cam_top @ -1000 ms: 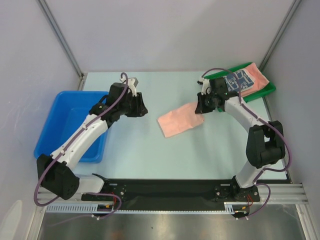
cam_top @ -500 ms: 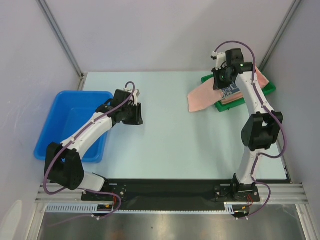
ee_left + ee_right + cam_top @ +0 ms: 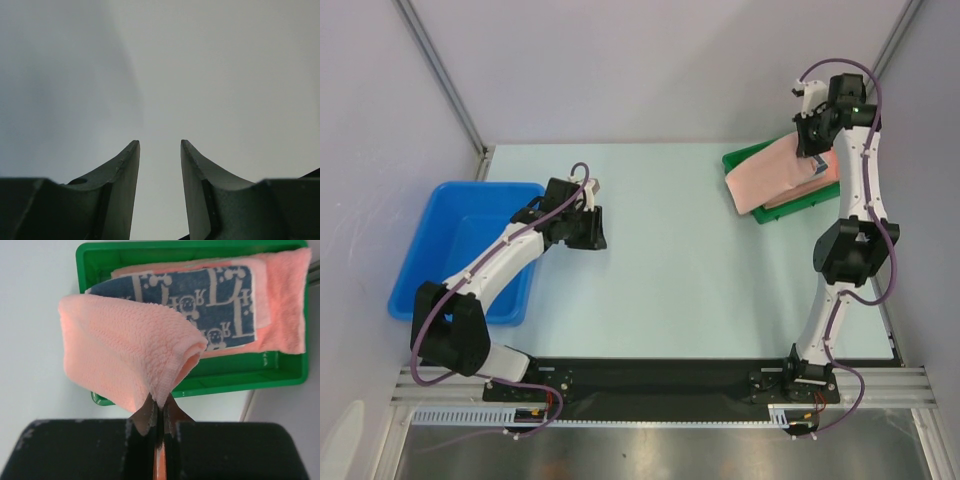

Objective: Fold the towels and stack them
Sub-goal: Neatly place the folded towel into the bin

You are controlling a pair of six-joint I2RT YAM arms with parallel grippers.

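My right gripper [image 3: 811, 148] [image 3: 159, 404] is shut on a folded salmon-pink towel [image 3: 770, 176] [image 3: 122, 355] and holds it in the air over the green tray [image 3: 745, 160] [image 3: 235, 375] at the back right. In the tray lies a stack: a dark blue white-patterned towel [image 3: 200, 300] on top of salmon-pink towels [image 3: 282, 305]. The held towel hangs over the tray's left part. My left gripper [image 3: 592, 225] [image 3: 160, 147] is open and empty, low over the bare table at centre left. No mint-white towel shows.
A blue bin [image 3: 460, 250] stands at the table's left edge beside my left arm. Metal frame posts [image 3: 445, 75] and grey walls enclose the back and sides. The tray sits close to the right wall.
My right gripper lifted the salmon-pink towel off the table's middle and carried it back and right, over the green tray. My left gripper drew back slightly toward the bin, then stayed.
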